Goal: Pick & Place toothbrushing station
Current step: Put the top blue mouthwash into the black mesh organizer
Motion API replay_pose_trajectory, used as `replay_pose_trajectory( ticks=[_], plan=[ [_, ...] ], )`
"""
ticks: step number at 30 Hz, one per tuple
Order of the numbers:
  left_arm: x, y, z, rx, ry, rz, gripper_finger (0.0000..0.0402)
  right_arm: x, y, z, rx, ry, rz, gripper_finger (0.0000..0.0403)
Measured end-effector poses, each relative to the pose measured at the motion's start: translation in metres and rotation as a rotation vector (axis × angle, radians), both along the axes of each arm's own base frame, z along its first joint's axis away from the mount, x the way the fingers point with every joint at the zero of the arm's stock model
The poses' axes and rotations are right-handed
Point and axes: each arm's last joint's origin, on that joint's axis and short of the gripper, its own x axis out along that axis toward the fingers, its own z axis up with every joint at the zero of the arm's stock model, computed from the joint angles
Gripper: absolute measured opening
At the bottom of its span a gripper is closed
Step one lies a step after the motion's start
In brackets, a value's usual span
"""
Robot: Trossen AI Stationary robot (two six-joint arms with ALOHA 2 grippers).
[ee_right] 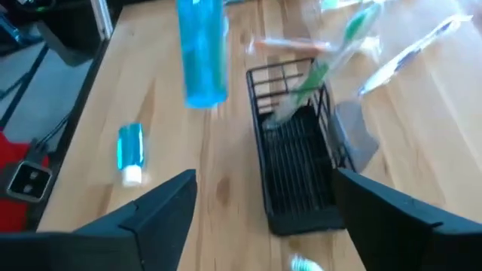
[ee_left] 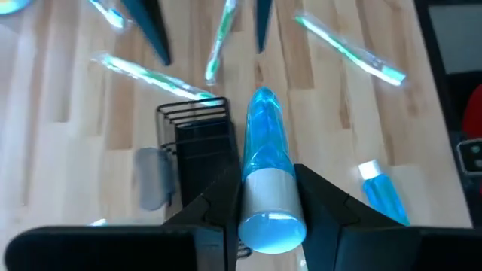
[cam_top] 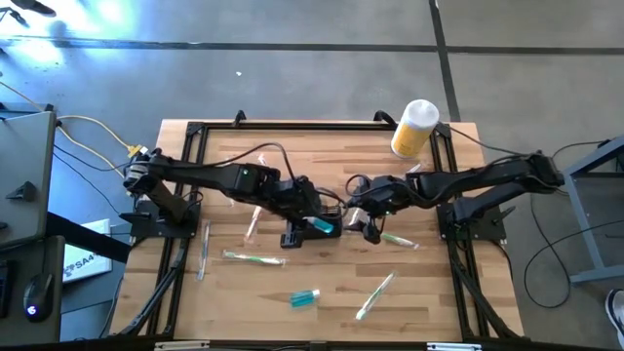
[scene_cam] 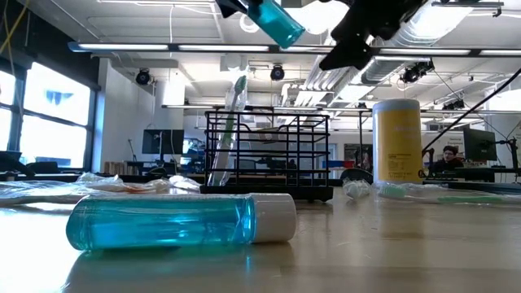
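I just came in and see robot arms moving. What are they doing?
They're filling a small black caddy in the middle of the table. The left hand holds a blue tube above it. The right hand hangs open over the caddy, where a green toothbrush already stands. More toothbrushes and another blue tube lie on the table.

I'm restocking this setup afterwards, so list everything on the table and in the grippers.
black wire caddy: one, black, mid-table between the two grippers
toothbrush in caddy: one, green and white, standing tilted inside the caddy
wrapped toothbrushes: about eight, clear wrap with green or pink, lying scattered around the caddy
loose blue tube: one, blue with white cap, lying near the table's front edge
yellow cylinder: one, yellow with white lid, at the back right corner
held blue tube: one, blue with white cap, above the caddy
left gripper: shut on the held blue tube
right gripper: open, empty, over the caddy
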Motion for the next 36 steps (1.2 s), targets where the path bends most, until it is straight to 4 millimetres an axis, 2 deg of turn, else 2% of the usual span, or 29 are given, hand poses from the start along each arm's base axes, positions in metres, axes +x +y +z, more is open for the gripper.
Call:
replay_pose_trajectory(
  ticks=[6, 13, 16, 25, 31, 36],
  plan=[
    [-0.005, 0.002, 0.014, 0.070, 0.052, -0.022, 0.0087, -0.010, -0.001, -0.003, 0.015, 0.097, -0.031, 0.0306],
    [0.018, -0.001, 0.000, 0.127, 0.171, -0.054, 0.0087, -0.014, -0.003, -0.007, 0.002, 0.148, -0.076, 0.0304],
    [0.026, 0.002, -0.010, 0.163, 0.302, -0.076, 0.0087, -0.015, -0.003, -0.007, 0.003, 0.155, -0.093, 0.0304],
    [0.058, 0.022, -0.026, 0.122, 0.390, -0.065, 0.0087, -0.017, -0.003, -0.009, 0.002, 0.184, -0.092, 0.0304],
    [0.064, 0.031, -0.038, 0.116, 0.441, -0.046, 0.0087, -0.018, -0.004, -0.010, -0.020, 0.202, -0.112, 0.0304],
    [0.069, 0.031, -0.045, 0.113, 0.454, -0.040, 0.0087, -0.018, -0.005, -0.010, -0.040, 0.202, -0.133, 0.0304]
  ],
)
